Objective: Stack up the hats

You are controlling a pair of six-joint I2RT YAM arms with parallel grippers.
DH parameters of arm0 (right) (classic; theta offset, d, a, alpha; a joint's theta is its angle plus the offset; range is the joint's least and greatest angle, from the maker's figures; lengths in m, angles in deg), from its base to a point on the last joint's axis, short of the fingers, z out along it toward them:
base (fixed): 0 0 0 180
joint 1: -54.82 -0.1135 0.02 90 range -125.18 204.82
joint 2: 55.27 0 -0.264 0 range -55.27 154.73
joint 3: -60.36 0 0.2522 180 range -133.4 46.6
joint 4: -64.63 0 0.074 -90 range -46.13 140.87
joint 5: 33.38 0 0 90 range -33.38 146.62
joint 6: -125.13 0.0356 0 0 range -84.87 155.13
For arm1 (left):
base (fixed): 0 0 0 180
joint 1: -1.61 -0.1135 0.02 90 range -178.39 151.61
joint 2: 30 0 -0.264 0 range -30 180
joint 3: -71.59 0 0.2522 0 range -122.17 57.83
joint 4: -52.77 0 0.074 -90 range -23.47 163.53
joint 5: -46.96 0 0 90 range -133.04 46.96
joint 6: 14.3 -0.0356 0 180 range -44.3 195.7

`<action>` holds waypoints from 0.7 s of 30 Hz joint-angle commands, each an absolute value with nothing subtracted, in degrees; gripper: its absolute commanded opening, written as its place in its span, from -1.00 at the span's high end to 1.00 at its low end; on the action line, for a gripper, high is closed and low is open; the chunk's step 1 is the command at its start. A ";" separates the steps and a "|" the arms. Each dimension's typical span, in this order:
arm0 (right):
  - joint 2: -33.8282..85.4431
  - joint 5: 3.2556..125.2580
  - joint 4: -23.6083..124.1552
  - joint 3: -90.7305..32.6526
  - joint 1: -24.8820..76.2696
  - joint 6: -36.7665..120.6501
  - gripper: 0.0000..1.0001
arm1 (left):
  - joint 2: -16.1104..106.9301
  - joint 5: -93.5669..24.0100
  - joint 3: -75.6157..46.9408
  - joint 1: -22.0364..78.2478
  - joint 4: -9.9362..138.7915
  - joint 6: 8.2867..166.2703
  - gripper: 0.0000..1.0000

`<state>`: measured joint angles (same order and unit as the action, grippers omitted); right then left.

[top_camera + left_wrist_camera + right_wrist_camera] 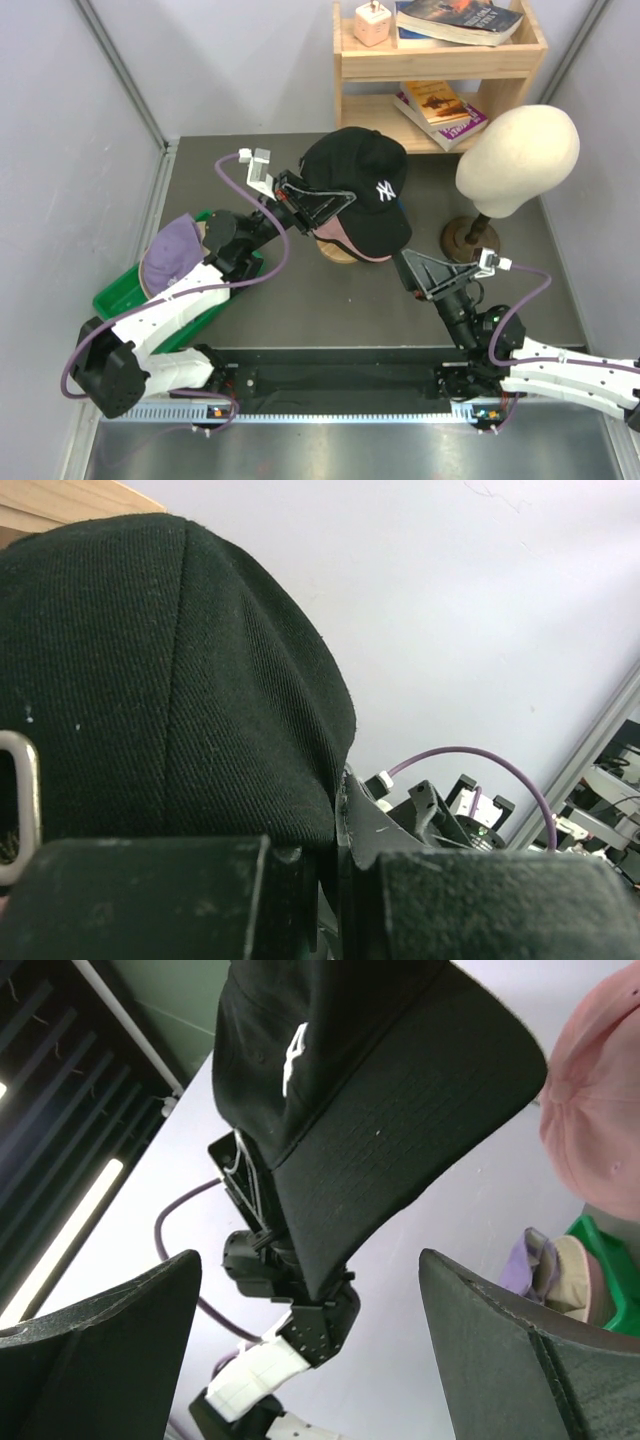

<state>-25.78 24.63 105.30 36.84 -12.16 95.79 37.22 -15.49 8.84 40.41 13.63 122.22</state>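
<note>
Black cap (365, 185): soft, light, stiff brim; left end effector (345, 203) clamped on 9 o'clock rim; right end effector (408, 262) agape, empty.

Dark grey table (330, 310) bearing green bin (105, 298), round wooden stand (335, 253) and mannequin head (520, 155).

Black cap (362, 190), white logo (386, 192)

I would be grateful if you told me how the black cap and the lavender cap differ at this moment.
The black cap bears a white logo; the lavender cap shows none from here. The left hand is shut on the black cap, over the pale pink cap; the lavender cap lies in the green bin, with no hand on it. Both are soft fabric caps.
</note>
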 commanded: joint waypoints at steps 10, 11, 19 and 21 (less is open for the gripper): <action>-18.36 32.00 118.86 33.23 -1.26 95.59 -0.40 | 36.54 -16.06 7.47 44.14 9.14 120.44 1.00; -17.66 32.35 120.29 33.67 -0.99 95.77 -0.35 | 36.36 -16.32 8.08 44.15 9.57 119.74 1.00; -18.01 31.57 122.15 34.99 -0.20 97.44 0.64 | 32.23 -19.13 8.53 44.14 21.78 111.66 1.00; -18.10 31.30 122.24 35.26 -0.20 98.32 0.84 | 31.62 -19.48 7.91 44.15 28.60 108.76 1.00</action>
<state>-17.38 31.12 117.65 35.00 -0.77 96.91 34.06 -18.51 8.95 43.87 18.85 115.42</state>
